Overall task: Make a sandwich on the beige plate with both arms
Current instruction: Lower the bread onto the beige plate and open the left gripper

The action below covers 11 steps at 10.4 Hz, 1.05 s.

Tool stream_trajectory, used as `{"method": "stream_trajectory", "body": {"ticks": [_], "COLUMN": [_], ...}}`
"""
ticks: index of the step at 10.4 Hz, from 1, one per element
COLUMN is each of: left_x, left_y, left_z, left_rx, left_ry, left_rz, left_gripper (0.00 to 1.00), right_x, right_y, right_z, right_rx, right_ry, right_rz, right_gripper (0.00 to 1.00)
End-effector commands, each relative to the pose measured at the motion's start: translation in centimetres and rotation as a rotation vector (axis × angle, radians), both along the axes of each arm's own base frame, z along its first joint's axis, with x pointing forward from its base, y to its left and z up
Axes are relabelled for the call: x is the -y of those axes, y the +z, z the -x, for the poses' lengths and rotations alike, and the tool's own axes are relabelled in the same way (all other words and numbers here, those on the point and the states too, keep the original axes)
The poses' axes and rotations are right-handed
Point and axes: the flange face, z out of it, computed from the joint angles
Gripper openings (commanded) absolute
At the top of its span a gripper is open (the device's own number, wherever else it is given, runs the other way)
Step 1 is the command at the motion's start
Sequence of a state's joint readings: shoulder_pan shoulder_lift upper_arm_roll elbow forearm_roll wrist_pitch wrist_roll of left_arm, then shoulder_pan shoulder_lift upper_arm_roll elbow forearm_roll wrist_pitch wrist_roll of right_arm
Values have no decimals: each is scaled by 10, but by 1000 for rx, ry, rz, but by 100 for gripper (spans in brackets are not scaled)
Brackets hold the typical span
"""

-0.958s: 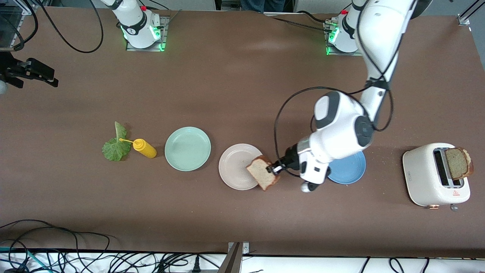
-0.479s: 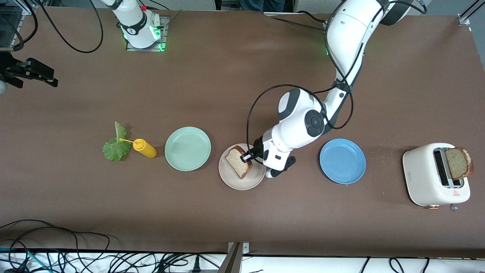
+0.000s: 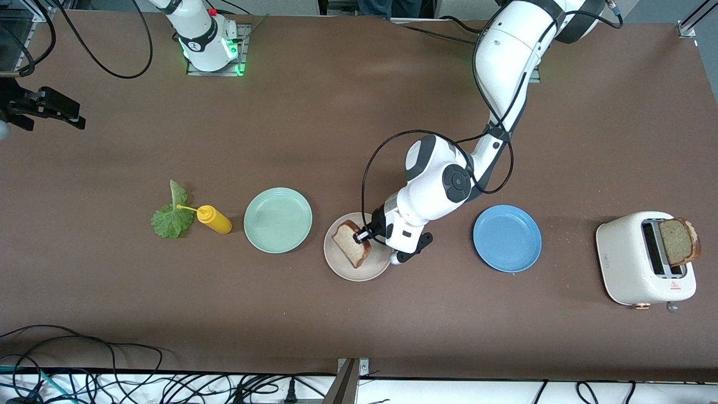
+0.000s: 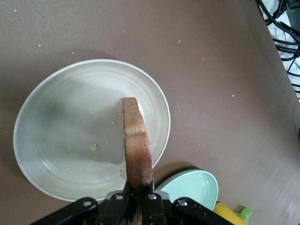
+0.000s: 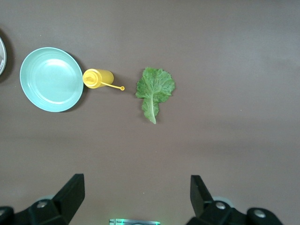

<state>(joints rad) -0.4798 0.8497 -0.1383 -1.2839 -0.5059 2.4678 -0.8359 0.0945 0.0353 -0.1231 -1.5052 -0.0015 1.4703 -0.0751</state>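
Brown bread slice (image 4: 137, 150) hiding claw (image 4: 138, 202) tips

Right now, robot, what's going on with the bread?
Left gripper shut on bread slice, on edge over beige plate. Right gripper open, waiting high over table. Lettuce not yet picked. Nothing in the way.

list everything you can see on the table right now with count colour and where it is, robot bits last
beige plate: 1, pale beige, mid-table between the other two plates
bread slice: 1, brown, held on edge over the beige plate
mint green plate: 1, mint green, beside the beige plate toward the right arm's end
blue plate: 1, blue, toward the left arm's end
mustard bottle: 1, yellow, lying beside the mint green plate
lettuce leaf: 1, green, beside the bottle
toaster: 1, white, left arm's end
second bread slice: 1, brown, sticking out of the toaster
left gripper: shut on the bread slice
right gripper: open, high over the table, waiting
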Motion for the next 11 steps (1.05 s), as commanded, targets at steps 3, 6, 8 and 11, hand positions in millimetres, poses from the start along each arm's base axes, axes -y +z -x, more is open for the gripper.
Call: {"method": "stream_trajectory", "body": {"ticks": [3, 6, 8, 11], "left_x": [8, 5, -6, -30], "left_y": [3, 9, 10, 10], "left_z": [1, -2, -7, -16], "left_rx": [11, 19, 18, -6], "left_ry": [2, 3, 6, -33], "left_rz": [18, 19, 7, -53], "left_gripper": [9, 76, 99, 99], "right_x": [3, 2, 0, -19], "right_y": [1, 1, 2, -40], "right_z": [-1, -1, 0, -14], "right_rx": [-6, -6, -7, -110], "right_ry": [-8, -5, -1, 25], "right_rz": [-13, -15, -16, 1], "right_gripper": [100, 100, 100, 100]}}
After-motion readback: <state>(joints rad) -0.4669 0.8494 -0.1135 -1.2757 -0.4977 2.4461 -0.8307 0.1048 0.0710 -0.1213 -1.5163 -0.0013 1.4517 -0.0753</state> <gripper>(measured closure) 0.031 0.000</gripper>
